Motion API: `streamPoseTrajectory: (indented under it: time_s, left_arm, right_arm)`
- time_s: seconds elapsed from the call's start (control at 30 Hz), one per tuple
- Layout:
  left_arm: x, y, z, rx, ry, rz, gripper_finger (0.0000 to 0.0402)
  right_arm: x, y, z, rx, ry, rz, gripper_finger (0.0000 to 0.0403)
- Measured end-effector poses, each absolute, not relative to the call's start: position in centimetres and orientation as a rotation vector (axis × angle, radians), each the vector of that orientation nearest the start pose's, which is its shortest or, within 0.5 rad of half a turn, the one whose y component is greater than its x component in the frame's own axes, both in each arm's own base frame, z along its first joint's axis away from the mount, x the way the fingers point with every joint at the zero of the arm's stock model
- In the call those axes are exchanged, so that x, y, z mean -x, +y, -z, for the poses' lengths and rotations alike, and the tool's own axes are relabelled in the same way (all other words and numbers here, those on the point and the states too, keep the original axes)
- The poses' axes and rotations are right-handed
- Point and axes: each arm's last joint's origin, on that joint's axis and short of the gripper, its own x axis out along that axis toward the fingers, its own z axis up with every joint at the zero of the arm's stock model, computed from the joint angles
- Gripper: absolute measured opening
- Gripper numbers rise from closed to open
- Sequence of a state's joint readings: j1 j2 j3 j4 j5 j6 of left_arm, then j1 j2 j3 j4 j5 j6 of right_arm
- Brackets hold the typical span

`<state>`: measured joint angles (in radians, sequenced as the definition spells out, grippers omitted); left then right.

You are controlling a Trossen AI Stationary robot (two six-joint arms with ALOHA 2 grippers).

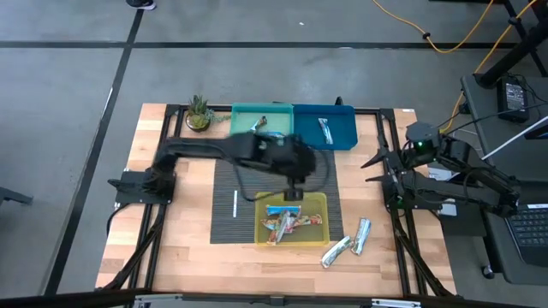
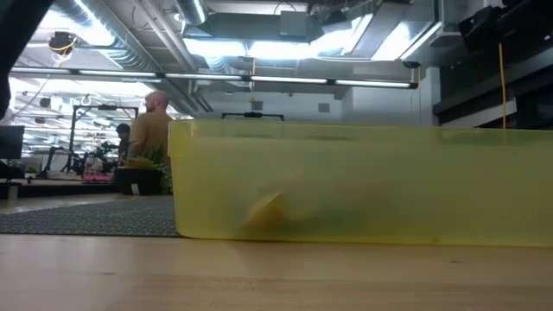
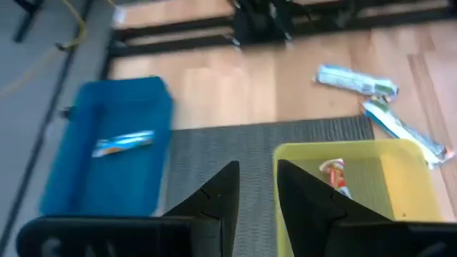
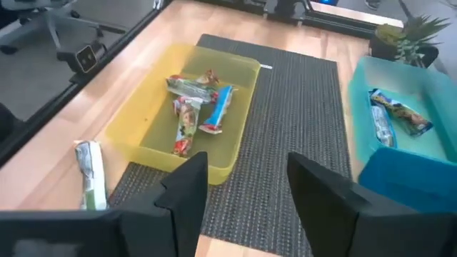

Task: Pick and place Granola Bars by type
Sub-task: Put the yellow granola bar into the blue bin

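Observation:
The yellow bin [image 1: 318, 202] holds several granola bars [image 1: 287, 222] in blue and orange-brown wrappers, also plain in the right wrist view [image 4: 194, 107]. Two silver-green bars lie flat on the wood near the bin's right corner [image 1: 338, 250] [image 1: 362, 235]. One silver-blue bar [image 3: 123, 143] lies in the blue bin [image 1: 341, 137]. Two bars [image 4: 393, 114] lie in the teal bin [image 1: 248, 115]. My left gripper [image 1: 293, 195] [image 3: 257, 168] is open above the yellow bin's far rim, holding nothing. My right gripper [image 1: 377, 167] [image 4: 246, 160] waits open at the table's right side.
A dark mat [image 1: 227, 218] lies under the yellow bin, with a thin white stick [image 1: 235, 204] on it. A potted plant [image 1: 199, 115] stands at the far left beside the teal bin. In the low view the yellow bin wall [image 2: 363, 181] fills the picture; people stand far behind.

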<state>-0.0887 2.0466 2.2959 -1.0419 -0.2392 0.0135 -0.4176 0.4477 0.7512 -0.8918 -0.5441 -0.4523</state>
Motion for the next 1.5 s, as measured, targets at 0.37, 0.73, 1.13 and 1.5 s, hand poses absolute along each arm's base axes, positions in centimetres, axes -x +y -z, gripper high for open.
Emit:
streamPoseTrajectory:
  time_s: [0.37,0.73,1.13,1.5]
  left_arm:
    - [-32.9,-2.3,-46.1,-0.153,0.780,-0.251,0.0086]
    - [-23.9,-0.9,-46.2,-0.102,0.581,-0.386,0.0088]
    - [-20.1,-0.6,-42.1,-0.030,0.446,-0.396,0.0088]
    - [-19.6,-0.5,-41.5,-0.110,0.460,-0.382,0.0088]
  right_arm:
    - [-5.5,-1.0,-33.1,0.363,0.491,-0.162,0.0196]
    - [-4.7,-0.3,-33.6,0.253,0.648,-0.240,0.0196]
    - [-12.4,1.9,-33.1,0.280,0.831,-0.602,0.0196]
    - [-15.8,7.5,-26.5,0.150,1.255,-0.709,0.0196]
